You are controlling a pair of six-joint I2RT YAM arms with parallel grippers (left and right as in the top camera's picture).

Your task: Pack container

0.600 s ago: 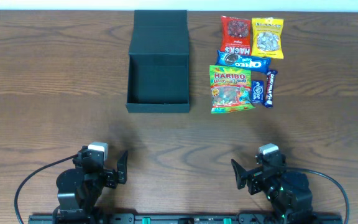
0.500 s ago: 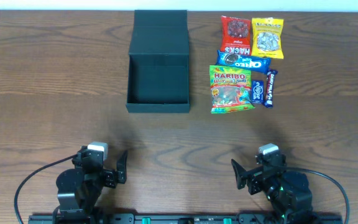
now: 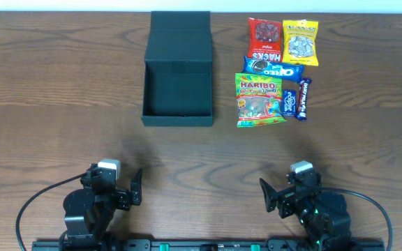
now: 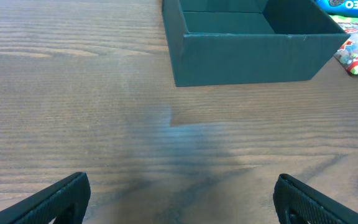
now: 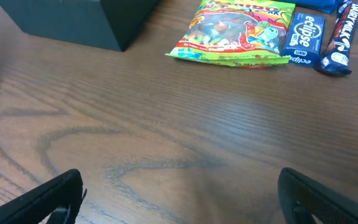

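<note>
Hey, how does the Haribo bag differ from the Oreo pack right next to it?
The Haribo bag is green with multicoloured print; the Oreo pack is blue with white lettering. The Haribo bag is broad and nearly square; the Oreo pack is a smaller, narrow strip. In the overhead view the Oreo pack sits just above the Haribo bag. Both lie flat on the table, right of the container.

Wood table (image 3: 61,84), far side loaded.
Open container (image 3: 176,120) is set ahead of the left gripper (image 4: 182,199); six snack packets (image 3: 259,100) are clustered ahead of the right gripper (image 5: 182,196).
</note>
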